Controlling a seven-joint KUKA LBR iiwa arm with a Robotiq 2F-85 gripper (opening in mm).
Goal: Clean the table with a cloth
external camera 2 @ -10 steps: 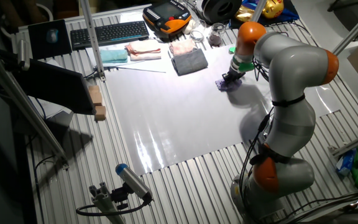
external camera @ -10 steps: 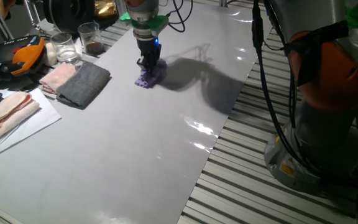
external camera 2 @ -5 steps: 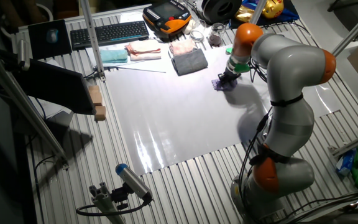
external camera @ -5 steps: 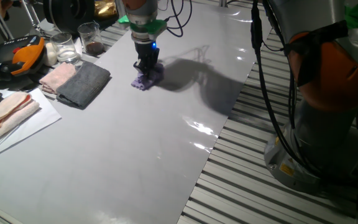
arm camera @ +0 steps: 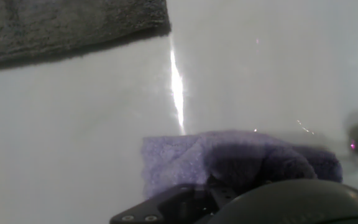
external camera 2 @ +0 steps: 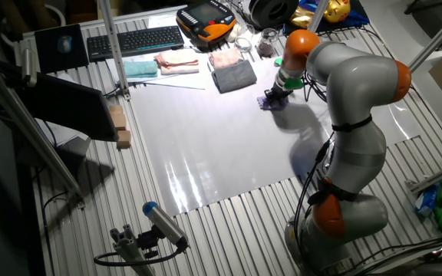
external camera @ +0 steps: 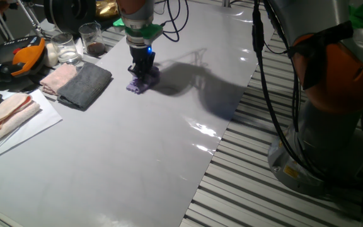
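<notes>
The lavender cloth (external camera: 138, 82) lies bunched on the pale glossy table (external camera: 144, 145), near its far edge. My gripper (external camera: 141, 71) stands straight down on it and is shut on the cloth, pressing it to the surface. In the other fixed view the cloth (external camera 2: 271, 102) sits under the gripper (external camera 2: 276, 93) just right of the dark grey cloth. In the hand view the cloth (arm camera: 229, 162) fills the lower middle, with the table (arm camera: 73, 124) around it; the dark fingers show along the bottom frame edge.
A dark grey folded cloth (external camera: 86, 85) and a pale pink cloth (external camera: 58, 78) lie just left of the gripper. Another pink cloth (external camera: 6, 113) rests on paper. Glasses (external camera: 92, 38) and an orange-black device (external camera: 27, 55) stand at the far left. Slatted metal grating (external camera: 251, 157) borders the table.
The gripper has dragged the lavender cloth steadily leftward across the table, toward the dark grey folded cloth.
</notes>
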